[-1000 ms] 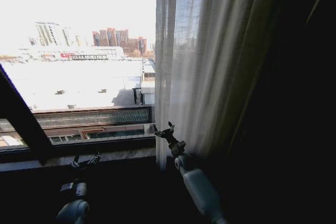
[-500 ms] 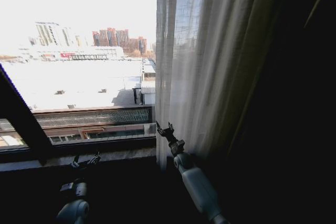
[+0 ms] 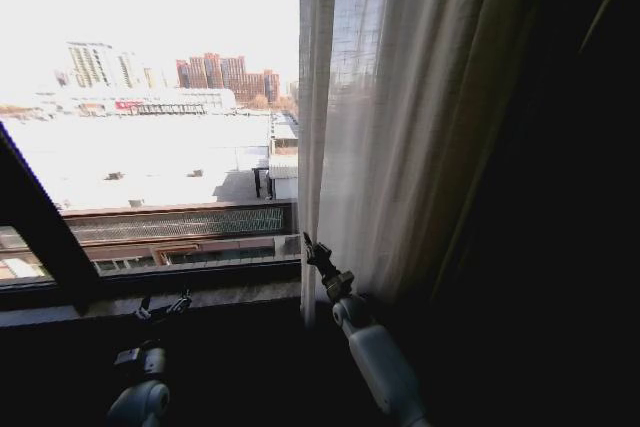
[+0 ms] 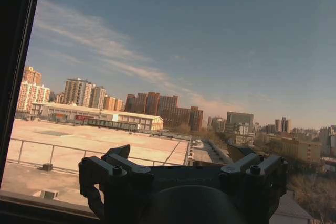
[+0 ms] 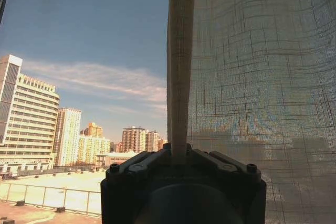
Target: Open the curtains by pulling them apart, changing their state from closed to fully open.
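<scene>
Sheer cream fabric with many vertical pleats is what I see first: the curtains (image 3: 400,117) hang on the right half of the window, from the top of the head view down to the sill, and daylight passes through the weave. Their left edge is folded into a thick hem, and this hem runs straight down into my right gripper (image 3: 311,247). In the right wrist view the curtains (image 5: 252,77) cover the side beside the hem, and the hem itself goes down between the two jaws of the right gripper (image 5: 181,156). Those jaws stand narrow, pressed together on the hem, so the fabric is held between them and not beside them. On the far right of the curtains I see a dark drape (image 3: 560,197), almost black in the shadow.

My left gripper (image 3: 163,305) is low at the left, near the dark window sill (image 3: 200,297) and well apart from the curtains. In the left wrist view the left gripper (image 4: 184,169) has its jaws spread wide with nothing between them. Behind the glass there are a flat roof (image 3: 150,157) and city buildings (image 3: 225,72) under a bright sky.
</scene>
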Tool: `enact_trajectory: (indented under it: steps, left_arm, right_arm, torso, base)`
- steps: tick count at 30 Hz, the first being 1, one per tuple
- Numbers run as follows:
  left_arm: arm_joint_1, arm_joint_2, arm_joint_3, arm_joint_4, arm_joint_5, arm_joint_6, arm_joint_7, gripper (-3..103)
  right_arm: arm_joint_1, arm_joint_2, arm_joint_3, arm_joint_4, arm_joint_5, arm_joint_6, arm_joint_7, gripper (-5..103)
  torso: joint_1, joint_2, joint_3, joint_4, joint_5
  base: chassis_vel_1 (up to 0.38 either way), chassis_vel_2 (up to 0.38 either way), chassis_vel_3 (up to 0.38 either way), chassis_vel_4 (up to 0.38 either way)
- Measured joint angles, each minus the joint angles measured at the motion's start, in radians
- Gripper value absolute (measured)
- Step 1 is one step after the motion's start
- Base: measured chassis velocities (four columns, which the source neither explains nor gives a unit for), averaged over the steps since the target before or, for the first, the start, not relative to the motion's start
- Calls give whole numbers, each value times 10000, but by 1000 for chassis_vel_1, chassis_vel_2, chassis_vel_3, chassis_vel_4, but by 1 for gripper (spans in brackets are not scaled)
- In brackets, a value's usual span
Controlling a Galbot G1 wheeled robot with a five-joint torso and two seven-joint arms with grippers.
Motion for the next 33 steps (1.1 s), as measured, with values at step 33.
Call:
enact_trajectory:
  steps: [33]
  left_arm:
    - [0, 1, 3, 1, 0, 0, 0, 100]
  right_arm:
    - [35, -78, 164, -177, 197, 126, -505, 0]
  torso:
    - [1, 1, 1, -4, 0]
  base:
    - [-145, -145, 151, 149]
